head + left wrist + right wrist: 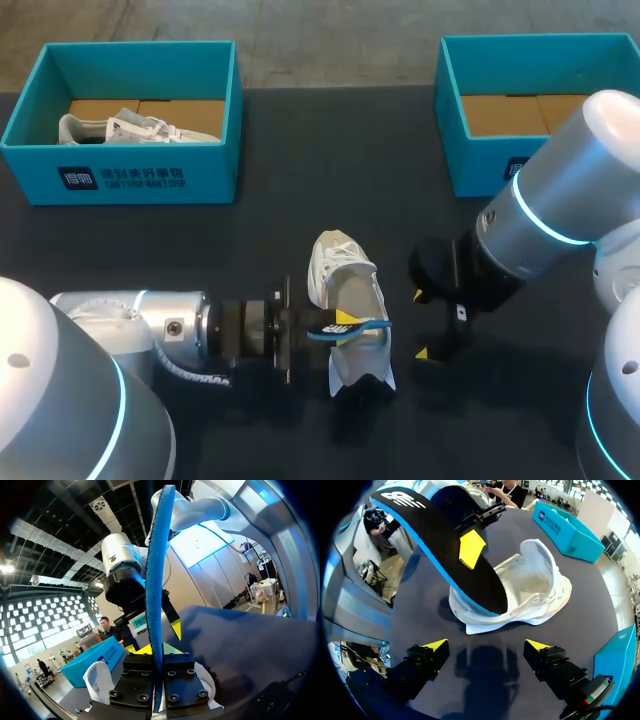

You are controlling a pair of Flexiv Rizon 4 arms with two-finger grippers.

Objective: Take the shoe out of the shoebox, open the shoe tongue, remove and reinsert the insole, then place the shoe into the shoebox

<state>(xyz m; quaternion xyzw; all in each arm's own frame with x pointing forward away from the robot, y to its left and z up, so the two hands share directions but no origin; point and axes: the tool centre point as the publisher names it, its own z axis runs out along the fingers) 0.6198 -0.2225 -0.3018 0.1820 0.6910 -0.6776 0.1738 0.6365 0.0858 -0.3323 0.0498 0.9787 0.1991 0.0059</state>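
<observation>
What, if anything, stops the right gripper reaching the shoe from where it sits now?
Likely nothing, so yes: the right gripper is open, facing the shoe with only bare table between. The insole, clamped in the left gripper, hangs over the shoe, higher up.

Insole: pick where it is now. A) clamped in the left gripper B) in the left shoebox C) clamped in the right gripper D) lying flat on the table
A: the left gripper pinches the insole edge-on at the white shoe; the right gripper stands open, empty.
</observation>
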